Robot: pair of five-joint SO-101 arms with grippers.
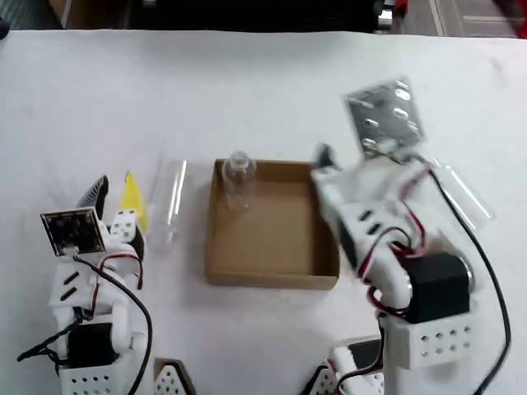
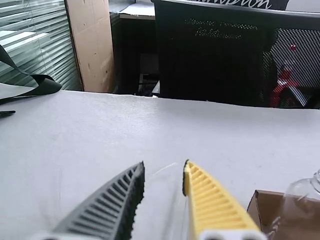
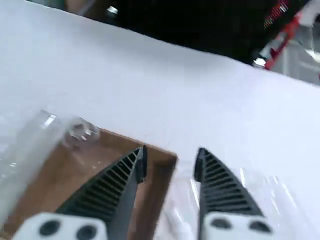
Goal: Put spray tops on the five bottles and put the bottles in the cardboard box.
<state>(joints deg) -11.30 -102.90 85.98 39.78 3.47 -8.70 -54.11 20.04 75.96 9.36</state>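
Both spread, left gripper (image 2: 162,172) hovers low over table (image 2: 150,125), right gripper (image 3: 170,157) over cardboard box (image 1: 272,278) rim

White table (image 1: 247,90): cardboard box (image 1: 276,243), clear bottle (image 1: 173,202) inside.

I am working in what is looking like an office. Beyond my white-covered table (image 2: 100,130) a black mesh chair (image 2: 220,55) is standing, slatted window blinds (image 2: 30,40) are hanging, and a brown board (image 2: 92,45) is leaning beside a desk (image 2: 137,10) farther back.
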